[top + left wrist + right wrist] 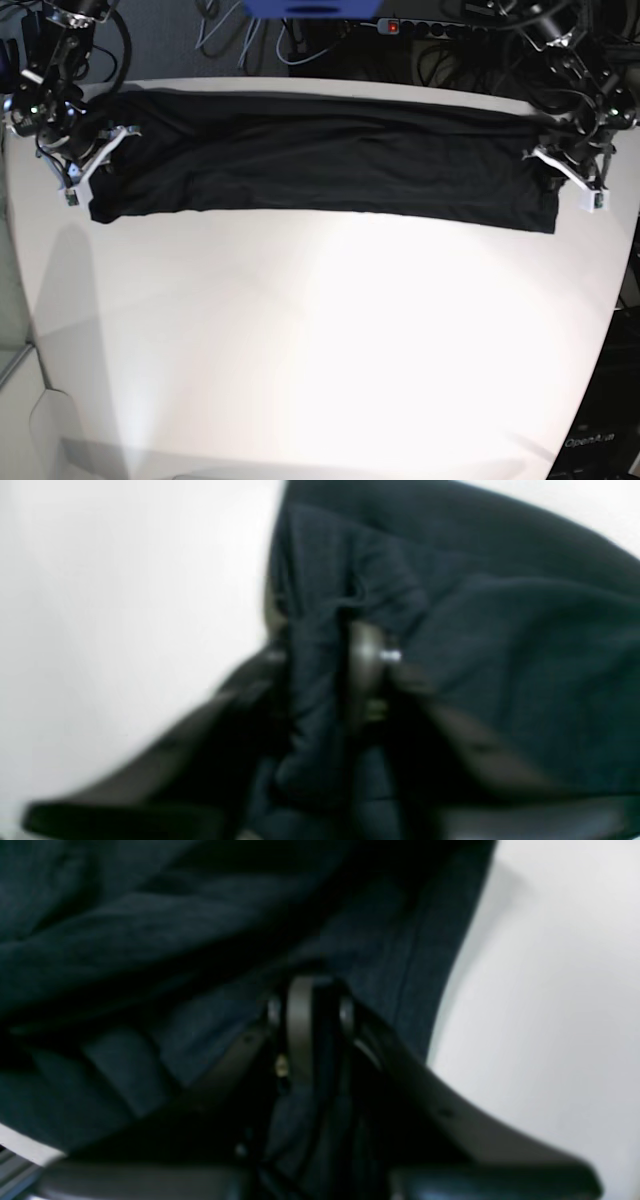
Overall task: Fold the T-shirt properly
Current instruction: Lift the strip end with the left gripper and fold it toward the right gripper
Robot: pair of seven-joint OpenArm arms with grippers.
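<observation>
The left pincer clamps the right end of the T-shirt, the right pincer its left end. The black garment lies as a long band across the far side of the white worktop.

My base camera looks steeply down from high above the table, taking in the whole shirt stretched along the far edge. My left wrist camera sits pressed up close against the shirt's end that lies at base-right, blurred. My right wrist camera is equally close at the shirt's opposite end. All three views share shirt and table.
</observation>
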